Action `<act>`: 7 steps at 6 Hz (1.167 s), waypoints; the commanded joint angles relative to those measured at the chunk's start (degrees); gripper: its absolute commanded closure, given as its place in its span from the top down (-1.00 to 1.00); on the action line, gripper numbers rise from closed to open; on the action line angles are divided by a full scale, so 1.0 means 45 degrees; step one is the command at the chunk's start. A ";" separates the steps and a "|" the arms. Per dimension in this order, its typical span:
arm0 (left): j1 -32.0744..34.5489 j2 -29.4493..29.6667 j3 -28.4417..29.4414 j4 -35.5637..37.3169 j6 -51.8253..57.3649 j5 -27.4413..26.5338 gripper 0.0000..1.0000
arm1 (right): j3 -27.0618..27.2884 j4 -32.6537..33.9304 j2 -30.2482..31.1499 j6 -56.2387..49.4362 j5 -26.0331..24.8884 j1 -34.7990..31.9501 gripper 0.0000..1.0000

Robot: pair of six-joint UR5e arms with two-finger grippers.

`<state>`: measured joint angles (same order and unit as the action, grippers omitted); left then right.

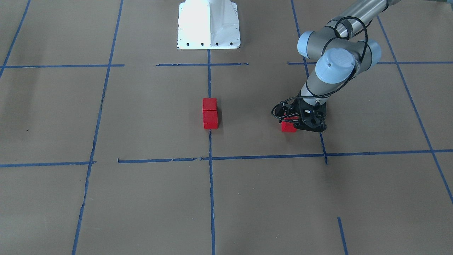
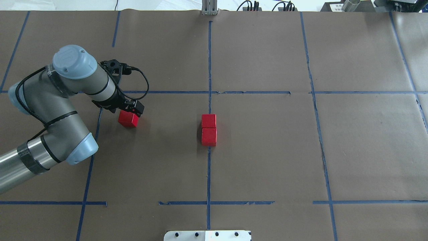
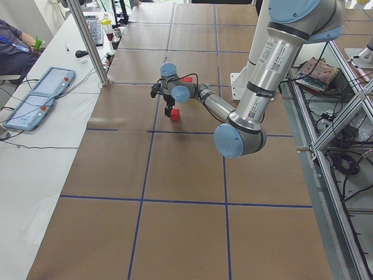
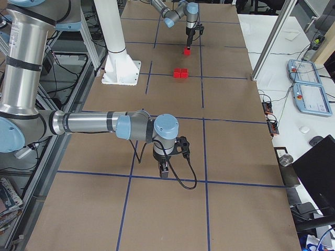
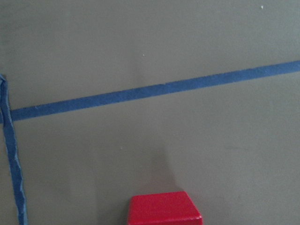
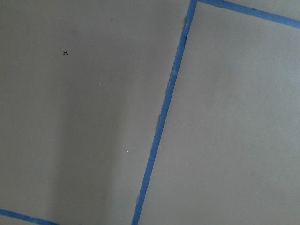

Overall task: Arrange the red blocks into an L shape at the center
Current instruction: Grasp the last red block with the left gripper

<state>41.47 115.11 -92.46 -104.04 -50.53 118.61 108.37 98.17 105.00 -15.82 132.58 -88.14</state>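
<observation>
At the middle of the table (image 2: 267, 160), two of the red blocks sit touching face to face. The far block (image 2: 208, 121) and the near block (image 2: 209, 137) make a short straight row along the centre tape line (image 2: 209, 67), both upright and square to it. The third block (image 2: 128, 119) is well apart from the pair, off to the robot's left. It is in the neighbouring grid square, close to that square's corner, where two tape lines meet. The left pincer (image 2: 131, 110) points down right at the third block, with its tips at the block's top. No view shows whether the fingers pinch the block or stand spread around it, so I cannot tell. The left wrist view shows only the block's top at the bottom edge, with brown table and tape beyond it. The right arm appears only in the right side view, well above the table and far from all three blocks. The right pincer (image 4: 164, 171) hangs above a tape line there, and I cannot tell whether it is spread or pressed together. The white base (image 1: 208, 24) stands at the table's robot-side edge, in line with the centre tape.
</observation>
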 commanded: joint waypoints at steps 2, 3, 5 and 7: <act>-0.0447 0.0373 0.0854 -0.0004 -0.0626 -0.0029 1.00 | -0.0078 0.0000 0.0006 -0.0020 -0.0009 -0.0002 0.99; -0.0447 0.0415 0.0993 -0.0004 -0.0626 -0.0049 0.99 | -0.0079 -0.0020 0.0006 -0.0020 -0.0009 0.0017 0.99; -0.0331 0.0416 0.1014 0.0054 -0.0839 -0.0068 0.28 | -0.0079 0.0000 0.0006 0.0000 -0.0009 0.0017 0.99; 0.0232 0.0725 0.0898 0.0287 -0.0938 -0.0069 -0.61 | -0.0079 -0.0020 0.0006 0.0000 -0.0009 -0.0002 0.99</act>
<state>40.99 117.46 -88.14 -103.36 -54.48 118.26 108.02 98.15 105.03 -15.82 132.54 -88.12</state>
